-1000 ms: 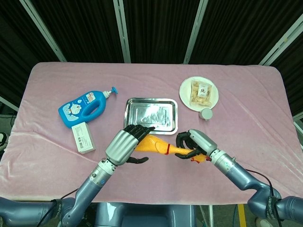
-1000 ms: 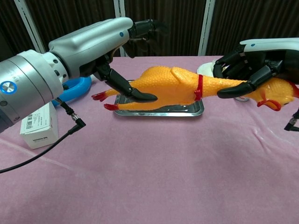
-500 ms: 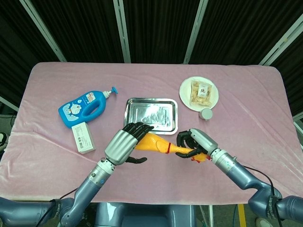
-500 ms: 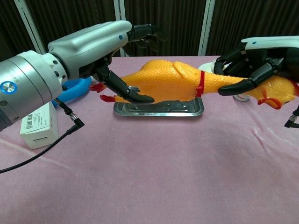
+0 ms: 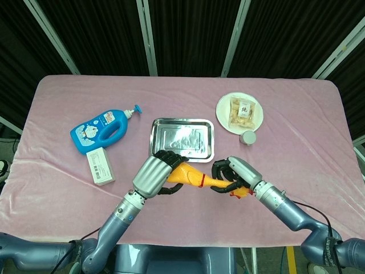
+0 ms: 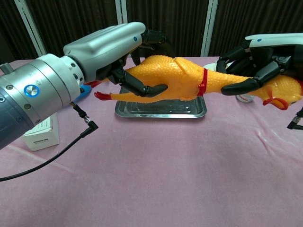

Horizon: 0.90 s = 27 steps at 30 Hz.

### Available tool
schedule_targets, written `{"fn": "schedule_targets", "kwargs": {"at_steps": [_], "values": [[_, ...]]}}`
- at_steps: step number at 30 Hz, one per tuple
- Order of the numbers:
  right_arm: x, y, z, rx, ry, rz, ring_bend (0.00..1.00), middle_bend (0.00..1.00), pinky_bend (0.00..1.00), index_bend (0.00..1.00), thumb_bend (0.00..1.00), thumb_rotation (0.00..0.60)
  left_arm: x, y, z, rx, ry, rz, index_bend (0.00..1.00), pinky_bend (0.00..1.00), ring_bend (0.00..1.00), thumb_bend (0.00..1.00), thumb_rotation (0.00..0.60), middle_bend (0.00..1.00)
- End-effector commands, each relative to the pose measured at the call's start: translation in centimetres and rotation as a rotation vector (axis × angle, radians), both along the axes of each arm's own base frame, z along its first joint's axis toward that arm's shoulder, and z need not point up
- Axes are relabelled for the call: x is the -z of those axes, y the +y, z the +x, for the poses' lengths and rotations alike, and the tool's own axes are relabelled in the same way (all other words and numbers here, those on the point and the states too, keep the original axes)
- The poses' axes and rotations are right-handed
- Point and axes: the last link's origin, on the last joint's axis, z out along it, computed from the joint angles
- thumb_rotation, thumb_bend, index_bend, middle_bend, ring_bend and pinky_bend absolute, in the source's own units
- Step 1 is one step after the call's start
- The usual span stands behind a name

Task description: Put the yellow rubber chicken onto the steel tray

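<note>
The yellow rubber chicken [image 5: 193, 178] [image 6: 182, 80] hangs level above the pink cloth, just in front of the steel tray [image 5: 181, 138] [image 6: 161, 109]. My left hand [image 5: 155, 173] [image 6: 111, 49] wraps its fingers round the chicken's body near the red feet. My right hand [image 5: 235, 173] [image 6: 255, 59] grips the neck by the head, whose red wattle hangs below. The chicken is clear of the tray, which lies bare.
A blue pump bottle [image 5: 102, 131] and a white box [image 5: 100, 165] lie left of the tray. A white plate of snacks [image 5: 240, 112] and a small grey cap [image 5: 248, 137] sit at the right. Black curtains stand behind the table.
Both hands have kept the chicken at about the same height. My left hand has closed round its body and moved slightly right, toward the tray.
</note>
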Motion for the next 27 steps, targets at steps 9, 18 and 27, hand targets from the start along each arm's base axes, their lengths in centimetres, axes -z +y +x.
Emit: {"fn": "schedule_targets", "kwargs": {"at_steps": [9, 18, 27], "values": [[-0.2, 0.1, 0.0, 0.001, -0.009, 0.001, 0.83, 0.82, 0.93, 1.0, 0.49, 0.6, 0.2, 0.0, 0.3, 0.021, -0.028, 0.008, 0.69, 0.7, 0.71, 0.71, 0.6, 0.81], [-0.2, 0.3, -0.3, 0.005, -0.012, 0.0, 0.84, 0.82, 0.94, 1.0, 0.49, 0.6, 0.5, -0.1, 0.3, 0.018, -0.062, -0.006, 0.65, 0.72, 0.67, 0.64, 0.6, 0.76], [-0.2, 0.2, -0.6, 0.008, -0.005, -0.004, 0.84, 0.82, 0.94, 1.0, 0.49, 0.6, -0.5, -0.2, -0.8, 0.0, -0.023, -0.017, 0.07, 0.17, 0.09, 0.05, 0.6, 0.14]]}}
